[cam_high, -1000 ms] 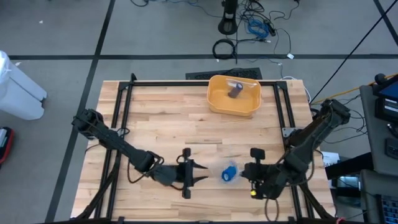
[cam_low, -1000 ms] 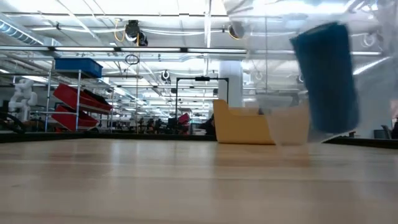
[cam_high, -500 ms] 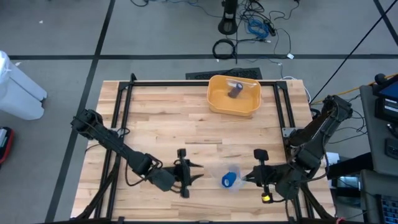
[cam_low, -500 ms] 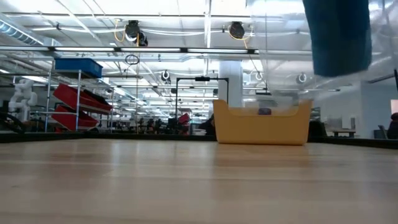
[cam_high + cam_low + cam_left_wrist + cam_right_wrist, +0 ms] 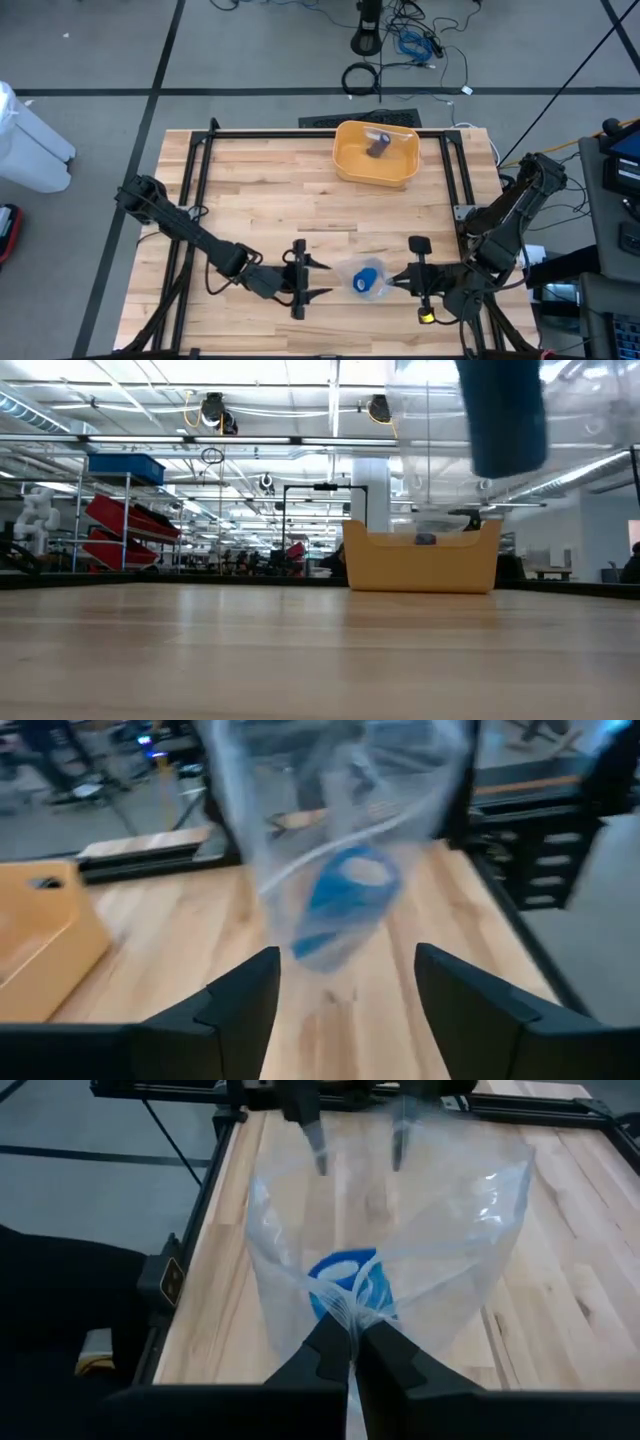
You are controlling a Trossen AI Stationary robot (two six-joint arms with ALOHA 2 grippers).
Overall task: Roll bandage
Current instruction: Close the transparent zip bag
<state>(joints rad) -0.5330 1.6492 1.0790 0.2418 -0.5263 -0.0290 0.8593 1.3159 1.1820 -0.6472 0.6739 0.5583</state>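
Observation:
A blue bandage roll sits inside a clear plastic bag. My right gripper is shut on the bag near the table's front edge, right of centre. In the low view the roll hangs high above the tabletop. My left gripper stands open just left of the bag, pointing at it. In the left wrist view its two fingers flank the bag from a short distance without touching it. My right gripper pinches a gathered bunch of the bag's plastic between its two fingers, several layers pulled together. The fingers come from the table's right side, slanting down. The bag is lifted clear of the table and spreads out beyond the fingertips with the roll inside it.
A yellow bin stands at the table's far side, right of centre, with a small dark item in it. Black frame rails run along the table's left, right and far edges. Bare wood lies between the bin and the grippers.
My right gripper has risen and rolled, drawing slightly toward the table's near right corner while staying shut on the bag. The bag with the roll has been lifted clear of the tabletop. My left gripper has opened wider.

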